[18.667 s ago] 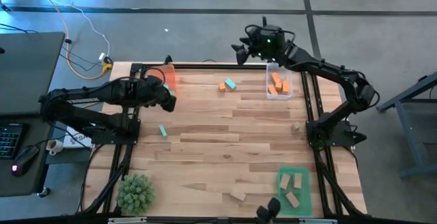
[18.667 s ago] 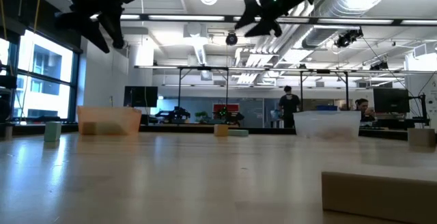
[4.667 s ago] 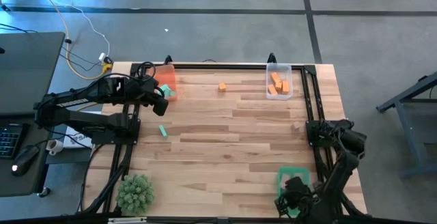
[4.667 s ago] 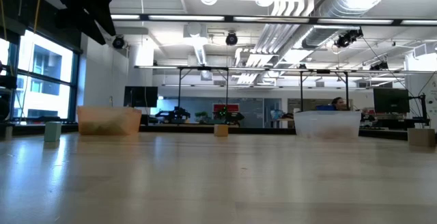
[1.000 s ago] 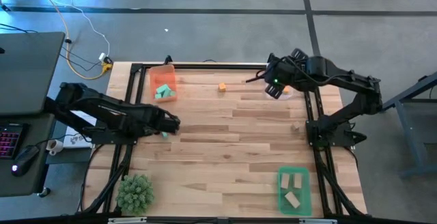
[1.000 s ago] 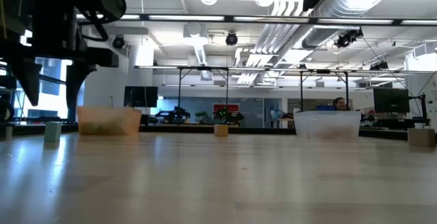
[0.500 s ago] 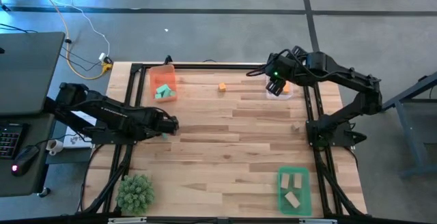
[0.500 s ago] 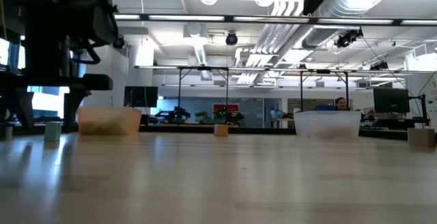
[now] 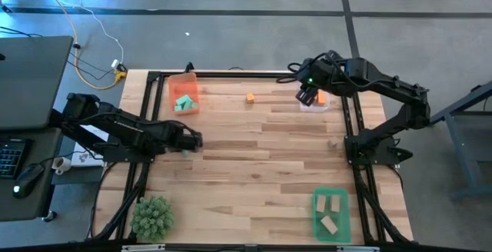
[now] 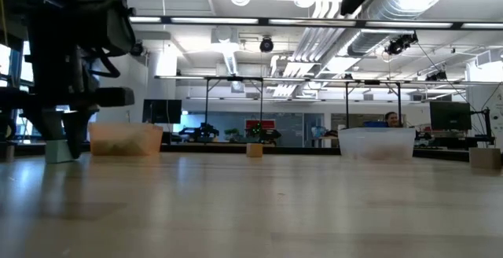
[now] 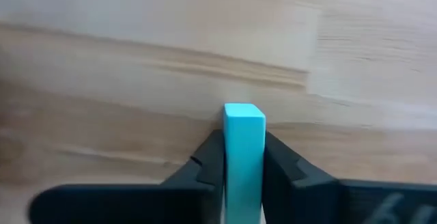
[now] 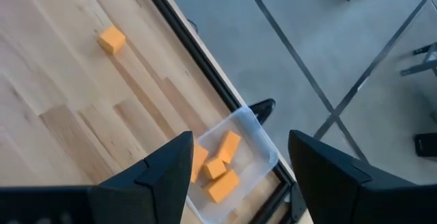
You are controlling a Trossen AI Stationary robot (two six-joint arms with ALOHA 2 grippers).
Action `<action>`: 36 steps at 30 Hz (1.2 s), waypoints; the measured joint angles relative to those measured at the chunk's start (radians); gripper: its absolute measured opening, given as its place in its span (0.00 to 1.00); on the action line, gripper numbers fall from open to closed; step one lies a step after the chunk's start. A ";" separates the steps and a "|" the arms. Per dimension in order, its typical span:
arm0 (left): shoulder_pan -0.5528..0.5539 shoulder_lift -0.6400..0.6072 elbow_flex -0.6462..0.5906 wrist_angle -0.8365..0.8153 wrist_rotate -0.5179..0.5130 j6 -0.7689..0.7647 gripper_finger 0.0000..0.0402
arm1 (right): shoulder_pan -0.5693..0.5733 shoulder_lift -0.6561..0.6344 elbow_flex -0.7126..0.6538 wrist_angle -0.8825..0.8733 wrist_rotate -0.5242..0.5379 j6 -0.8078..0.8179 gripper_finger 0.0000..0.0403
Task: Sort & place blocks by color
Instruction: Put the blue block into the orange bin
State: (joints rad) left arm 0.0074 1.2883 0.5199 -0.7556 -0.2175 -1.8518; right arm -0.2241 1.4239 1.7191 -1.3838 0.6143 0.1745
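Pale plank table point(image 9: 254, 160) fills the high view, with grey floor around it and, in the low view, a bright open hall behind. We find our left gripper point(image 11: 244, 166) down at the table's left side, its two fingers point(image 11: 208, 162) pressed against the flanks of a teal block point(image 11: 244, 157) that stands between them, so the jaws are clamped on it. In the low view that gripper point(image 10: 61, 136) reaches the tabletop with the block point(image 10: 56, 150) at its tip; in the high view the gripper point(image 9: 189, 140) hides the block.

Our right gripper point(image 12: 235, 162) hangs above the far right corner, its fingers point(image 12: 164, 169) partly open and holding nothing. Below it lies the clear tray point(image 12: 256, 142) with several orange blocks point(image 12: 222, 183) inside. In the high view the same gripper point(image 9: 307, 92) covers much of that tray point(image 9: 323, 106).

One orange block point(image 9: 250, 97) lies loose on the boards near the far edge, between the two far trays; it shows in the right wrist view too point(image 12: 111, 39). At the far left the orange tray point(image 9: 184, 92) holds teal blocks point(image 9: 183, 103). At the near right the green tray point(image 9: 331, 214) holds three tan blocks point(image 9: 329, 213), and a small tan block point(image 9: 334, 141) sits apart by the right edge. A spiky green plant point(image 9: 152, 217) stands at the near left corner.
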 joint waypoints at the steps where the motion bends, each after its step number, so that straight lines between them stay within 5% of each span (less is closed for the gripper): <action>1: 0.000 0.000 0.001 0.014 -0.008 0.021 0.07 | -0.001 0.000 0.000 0.012 -0.004 0.000 0.56; 10: 0.000 -0.041 0.001 0.094 -0.058 0.149 0.09 | -0.029 0.000 0.000 0.134 -0.124 0.005 0.56; 17: 0.062 -0.197 0.001 0.106 -0.201 0.309 0.08 | -0.047 0.006 0.000 0.218 -0.253 0.018 0.56; 25: 0.247 -0.362 0.001 0.154 -0.303 0.602 0.09 | -0.047 0.025 0.001 0.284 -0.252 0.074 0.56; 36: 0.558 -0.397 0.001 0.275 -0.244 1.002 0.09 | -0.047 0.092 0.001 0.303 -0.252 0.140 0.56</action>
State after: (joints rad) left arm 0.5658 0.8913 0.5213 -0.4805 -0.4611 -0.8500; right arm -0.2707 1.5159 1.7203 -1.0806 0.3620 0.3144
